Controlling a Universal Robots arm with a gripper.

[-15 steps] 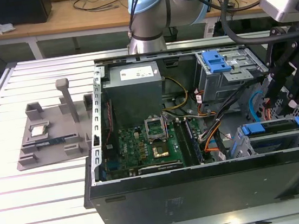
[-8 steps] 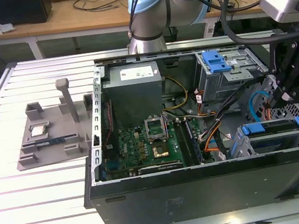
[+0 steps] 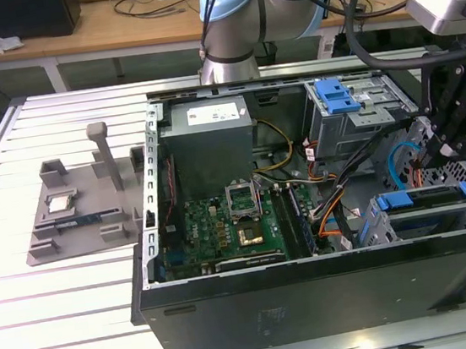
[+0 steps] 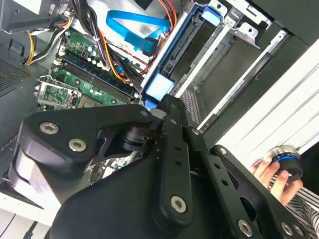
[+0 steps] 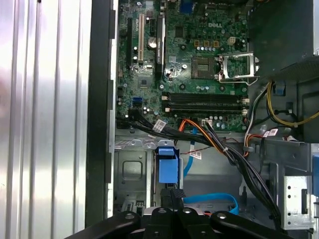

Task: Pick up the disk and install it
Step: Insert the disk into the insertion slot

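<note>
Blue rails edge the disk (image 3: 423, 199) near the gripper (image 3: 445, 147), whose grip cannot be told.

Just ahead of my gripper (image 5: 172, 199) stands a blue rail tab (image 5: 167, 167). A cable bundle (image 5: 219, 142) crowds beyond it, and the metal bay (image 5: 130, 172) alongside lies open.

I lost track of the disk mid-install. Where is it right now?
In the exterior view the disk sits in the drive cage at the exterior view's lower right, just under the pincer and right of the motherboard.
</note>
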